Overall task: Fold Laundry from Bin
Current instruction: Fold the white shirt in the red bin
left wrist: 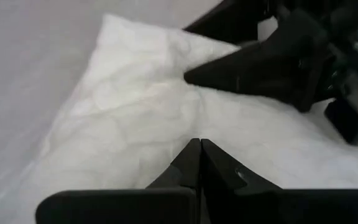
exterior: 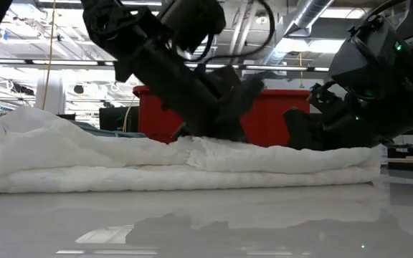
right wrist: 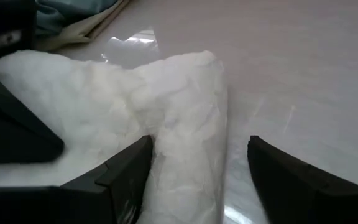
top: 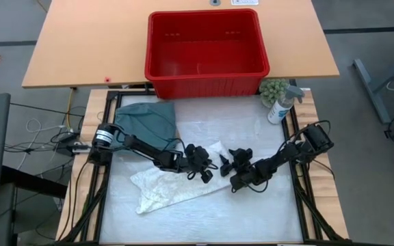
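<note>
A white garment (top: 176,184) lies folded in layers on the table, running from the near left toward the middle. My left gripper (left wrist: 199,146) is shut, with its tips down on this cloth near its far right end. My right gripper (right wrist: 197,149) is open at table height, its fingers on either side of that end (right wrist: 188,106). A teal-green garment (top: 146,119) lies heaped at the far left, with a khaki edge (right wrist: 82,36) beside it. The red bin (top: 204,85) stands beyond the table's far edge. My left gripper rests its shut fingertips (left wrist: 194,155) on the top of the white garment (left wrist: 142,118), slanting down from the table's left. Whether a fold is caught between them I cannot tell. My right gripper has one finger (right wrist: 126,168) against the side of the garment's narrow end (right wrist: 166,146). The other finger (right wrist: 284,171) stands clear on bare table. The cloth lies uneven.
A spray bottle (top: 280,106) and a small green ball-shaped plant (top: 273,89) stand at the far right corner. The two grippers are close together at mid-table. Bare table surface (top: 252,219) lies near and right of the white garment.
</note>
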